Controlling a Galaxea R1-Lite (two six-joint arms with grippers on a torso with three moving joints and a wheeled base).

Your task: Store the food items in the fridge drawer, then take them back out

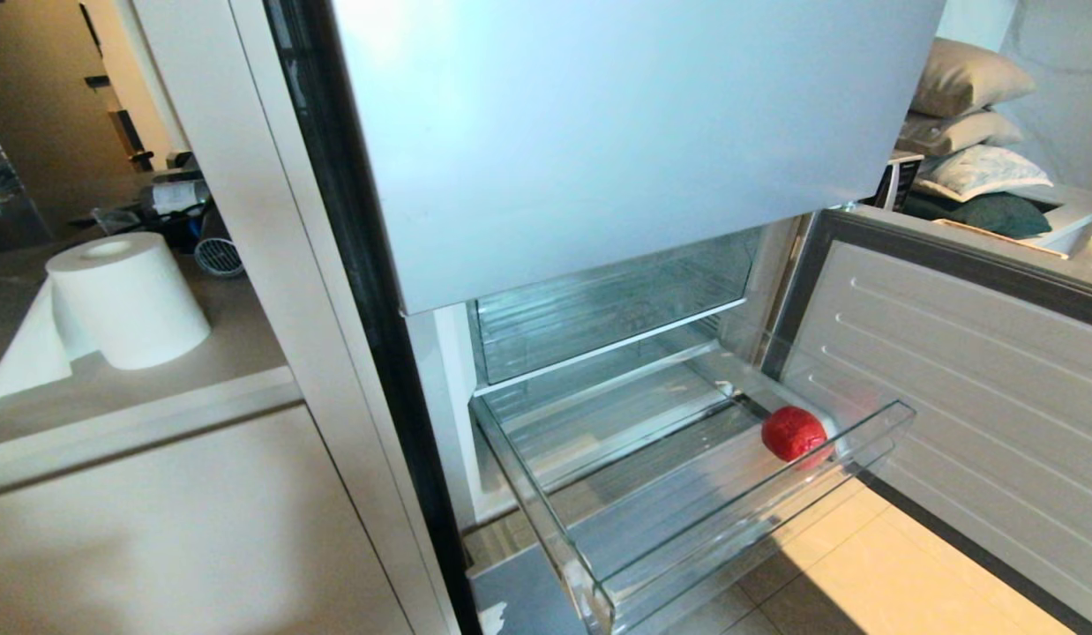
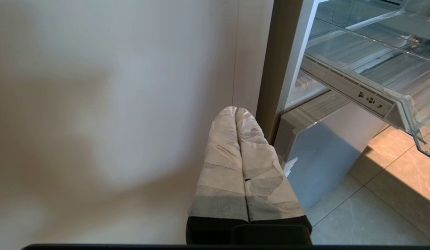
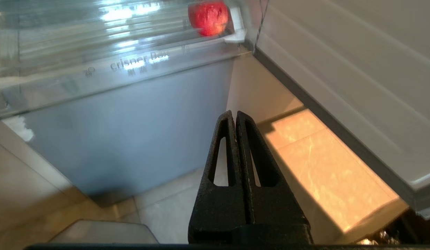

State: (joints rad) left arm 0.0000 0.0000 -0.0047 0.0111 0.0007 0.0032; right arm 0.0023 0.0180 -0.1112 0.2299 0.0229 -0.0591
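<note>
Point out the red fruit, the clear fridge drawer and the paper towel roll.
red fruit (image 1: 793,433), head view, middle of its rough skin.
fridge drawer (image 1: 758,516), head view, clear front wall.
paper towel roll (image 1: 131,309), head view, its side.

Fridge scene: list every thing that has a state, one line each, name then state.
fridge drawer: pulled out, open.
red fruit: lying in the drawer's right end, by the front wall.
lower fridge door: swung open to the right.
upper clear bin: pushed in, nothing visible inside.
paper towel roll: partly unrolled on the counter.
left gripper: shut, empty.
right gripper: shut, empty.
</note>
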